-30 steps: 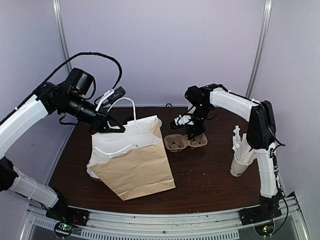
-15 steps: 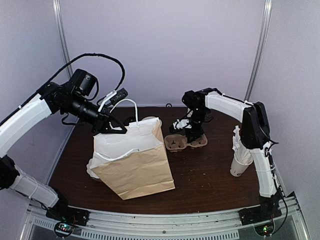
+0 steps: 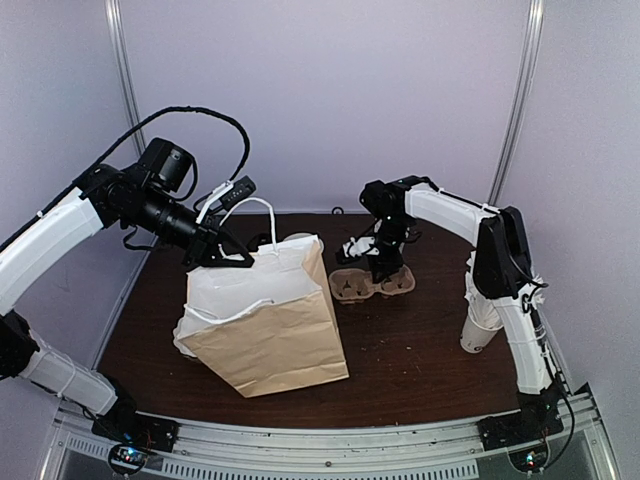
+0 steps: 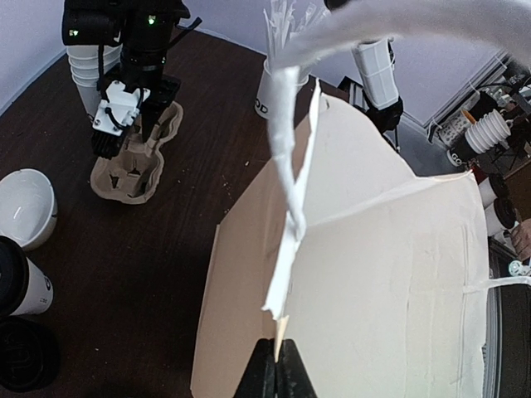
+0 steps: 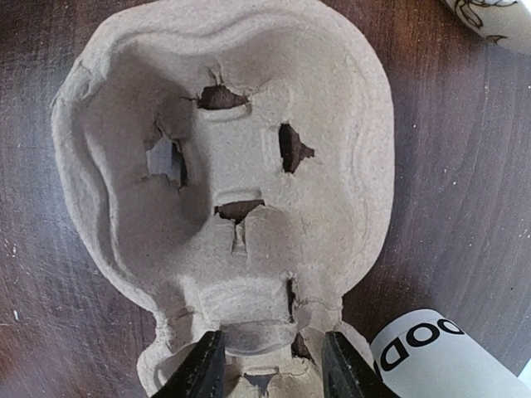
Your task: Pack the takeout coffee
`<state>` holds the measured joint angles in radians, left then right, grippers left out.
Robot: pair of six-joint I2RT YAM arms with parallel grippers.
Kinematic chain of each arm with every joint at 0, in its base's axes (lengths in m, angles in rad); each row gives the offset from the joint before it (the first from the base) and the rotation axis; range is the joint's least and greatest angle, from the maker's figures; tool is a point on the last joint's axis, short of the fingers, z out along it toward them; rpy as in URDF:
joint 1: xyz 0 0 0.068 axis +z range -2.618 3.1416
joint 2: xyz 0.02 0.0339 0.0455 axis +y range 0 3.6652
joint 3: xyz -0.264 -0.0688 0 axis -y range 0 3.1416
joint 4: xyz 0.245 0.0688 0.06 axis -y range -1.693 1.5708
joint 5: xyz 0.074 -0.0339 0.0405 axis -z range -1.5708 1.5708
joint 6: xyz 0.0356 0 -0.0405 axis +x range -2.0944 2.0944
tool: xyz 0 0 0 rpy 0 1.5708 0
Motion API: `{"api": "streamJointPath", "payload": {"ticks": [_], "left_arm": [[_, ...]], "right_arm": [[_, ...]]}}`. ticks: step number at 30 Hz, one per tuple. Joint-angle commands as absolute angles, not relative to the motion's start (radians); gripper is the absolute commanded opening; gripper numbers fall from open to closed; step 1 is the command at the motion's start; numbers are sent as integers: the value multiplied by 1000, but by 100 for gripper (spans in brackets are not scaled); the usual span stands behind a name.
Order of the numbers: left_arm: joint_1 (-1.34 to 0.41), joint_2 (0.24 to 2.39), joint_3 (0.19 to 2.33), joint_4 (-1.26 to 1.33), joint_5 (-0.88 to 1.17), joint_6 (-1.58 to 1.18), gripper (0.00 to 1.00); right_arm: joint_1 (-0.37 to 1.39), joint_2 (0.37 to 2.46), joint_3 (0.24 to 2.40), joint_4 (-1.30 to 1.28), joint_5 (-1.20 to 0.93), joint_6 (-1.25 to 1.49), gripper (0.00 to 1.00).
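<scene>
The takeout coffee (image 4: 23,282), a white paper cup with a black lid and small dark print, stands at the near left in the left wrist view; the bag hides it from above. My left gripper (image 3: 232,257) (image 4: 276,366) is shut on the rim of the brown paper bag (image 3: 270,330) (image 4: 373,274), holding its mouth up. My right gripper (image 3: 376,268) (image 5: 272,369) hangs low over a grey pulp cup carrier (image 3: 368,286) (image 5: 224,166) (image 4: 133,162), open, its fingers (image 5: 203,371) on either side of the carrier's middle ridge.
An open white cup (image 4: 25,207) (image 3: 298,238) and a black lid (image 4: 25,356) sit beside the coffee. A stack of white cups (image 4: 85,70) stands behind the carrier. A white cup full of paper-wrapped sticks (image 3: 482,325) (image 4: 270,87) is at right. The stack's printed outer cup (image 5: 436,356) is close to the carrier.
The right arm's elbow has swung left while its gripper stays over the carrier. The left gripper held the bag's rim nearly still.
</scene>
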<state>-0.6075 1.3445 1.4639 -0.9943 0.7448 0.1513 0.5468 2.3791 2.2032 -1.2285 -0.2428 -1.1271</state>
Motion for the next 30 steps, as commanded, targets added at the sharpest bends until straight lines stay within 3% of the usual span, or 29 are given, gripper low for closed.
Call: {"api": "streamJointPath", "payload": {"ticks": [1,30], "left_arm": [[-600,1336,1459,-956,775,161,0],[-600,1337,1451,-949,782,160,0]], "right_arm": [[558,2406,2235,-1282,-237,-1142,43],[572,2426,2249,-1266,-207,-1109,42]]}}
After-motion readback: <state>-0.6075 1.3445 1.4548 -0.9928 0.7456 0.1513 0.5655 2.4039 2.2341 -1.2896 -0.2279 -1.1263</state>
